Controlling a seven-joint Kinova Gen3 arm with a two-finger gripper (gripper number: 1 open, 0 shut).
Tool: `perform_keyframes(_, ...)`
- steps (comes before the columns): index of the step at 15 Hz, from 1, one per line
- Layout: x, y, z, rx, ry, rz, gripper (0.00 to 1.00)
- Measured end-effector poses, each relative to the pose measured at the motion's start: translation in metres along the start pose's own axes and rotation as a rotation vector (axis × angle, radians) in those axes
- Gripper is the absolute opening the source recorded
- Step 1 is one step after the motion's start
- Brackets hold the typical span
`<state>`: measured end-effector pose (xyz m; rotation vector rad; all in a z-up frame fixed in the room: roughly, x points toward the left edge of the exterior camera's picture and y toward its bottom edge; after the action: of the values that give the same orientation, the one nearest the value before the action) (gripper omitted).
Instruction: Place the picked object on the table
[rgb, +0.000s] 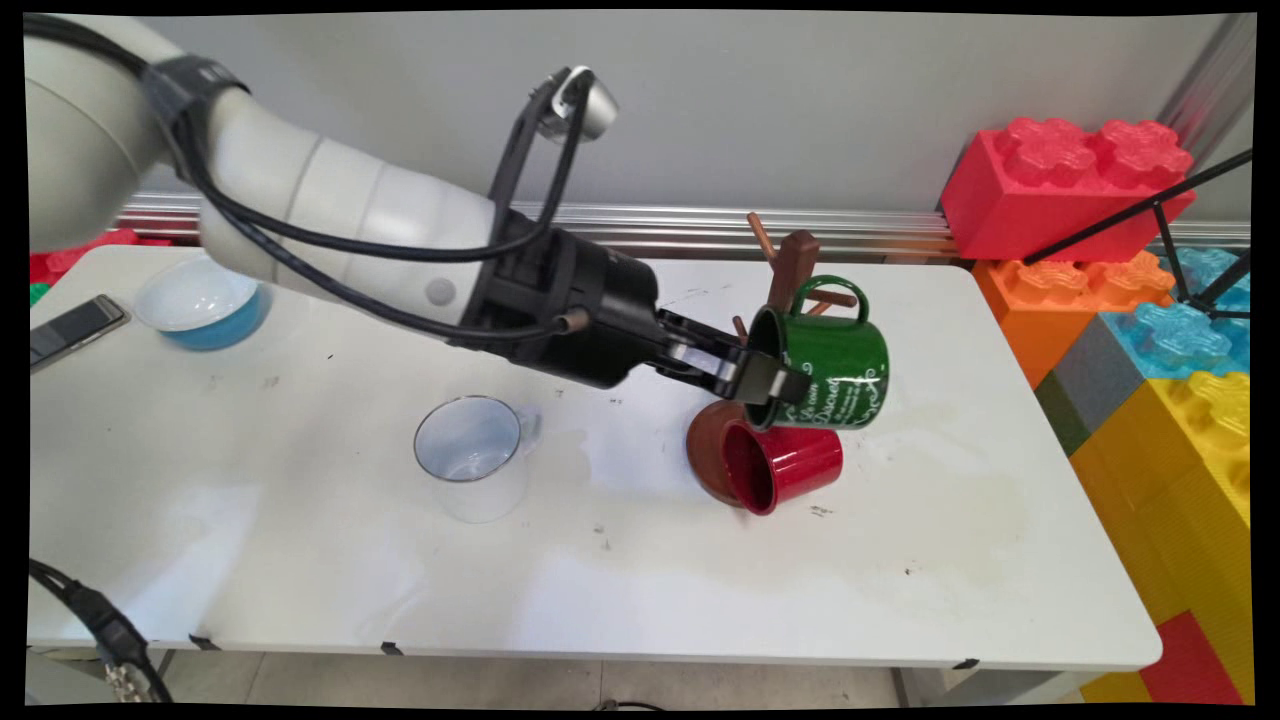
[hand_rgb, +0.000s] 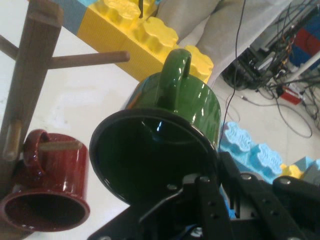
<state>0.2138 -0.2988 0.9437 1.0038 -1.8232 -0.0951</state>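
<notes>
The white desk (rgb: 300, 580) holds everything. Toy blocks (rgb: 1130, 300) are stacked past its right edge. A brown mug tree (rgb: 795, 265) stands about midway between the far and near edges, toward the right. The gripper (rgb: 765, 385) holds a green mug (rgb: 835, 365) up in the air, just in front of the tree's pegs. The mug lies on its side, mouth toward the arm, handle up. The jaws are clamped on its rim. A red mug (rgb: 785, 465) hangs low on the tree, right under the green one. A white cup (rgb: 470, 455) sits mid-desk. A blue bowl (rgb: 200, 300) and a phone (rgb: 70, 328) lie by the far left corner.
</notes>
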Motion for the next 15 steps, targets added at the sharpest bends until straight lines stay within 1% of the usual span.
perform_keyframes(5,0.007,0.003,-0.021,0.003,-0.048,0.066,0.00)
perform_keyframes(10,0.014,0.003,-0.035,0.016,-0.086,0.118,0.00)
perform_keyframes(13,0.021,0.002,-0.041,0.036,-0.108,0.169,0.00)
perform_keyframes(15,0.026,-0.002,-0.047,0.060,-0.125,0.217,0.00)
